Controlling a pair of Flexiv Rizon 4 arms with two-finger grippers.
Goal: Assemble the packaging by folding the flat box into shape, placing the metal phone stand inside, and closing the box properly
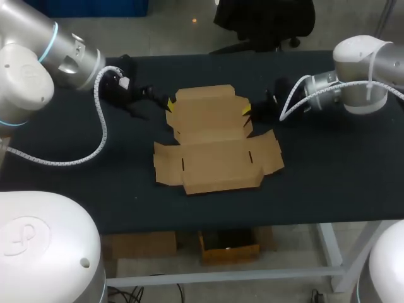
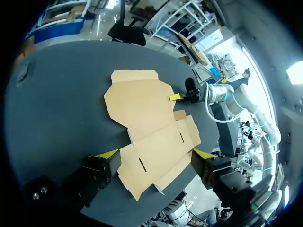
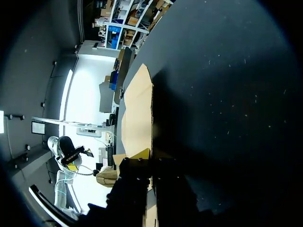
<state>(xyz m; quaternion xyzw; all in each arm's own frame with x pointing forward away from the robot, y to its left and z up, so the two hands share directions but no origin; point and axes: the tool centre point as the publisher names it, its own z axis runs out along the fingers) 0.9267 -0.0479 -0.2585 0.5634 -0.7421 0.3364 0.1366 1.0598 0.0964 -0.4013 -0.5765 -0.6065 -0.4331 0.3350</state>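
The flat box (image 1: 214, 142) is lying mid-counter (image 1: 328, 183), the left gripper (image 1: 169, 108) spreading empty fingers (image 2: 109, 154) wide at its edge, the right gripper all but closed; an uneven push risks skidding it unfolded.

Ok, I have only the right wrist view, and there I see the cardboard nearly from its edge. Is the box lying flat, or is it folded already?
Observer: Flat. In the head view the box lies unfolded in the middle of the table.
Operator: And the left jaws, where are they?
Observer: At the left edge of the box's far panel, facing your right arm across it.
Operator: Are they open?
Observer: Yes. The left wrist view shows the yellow tips wide apart, gripping nothing.
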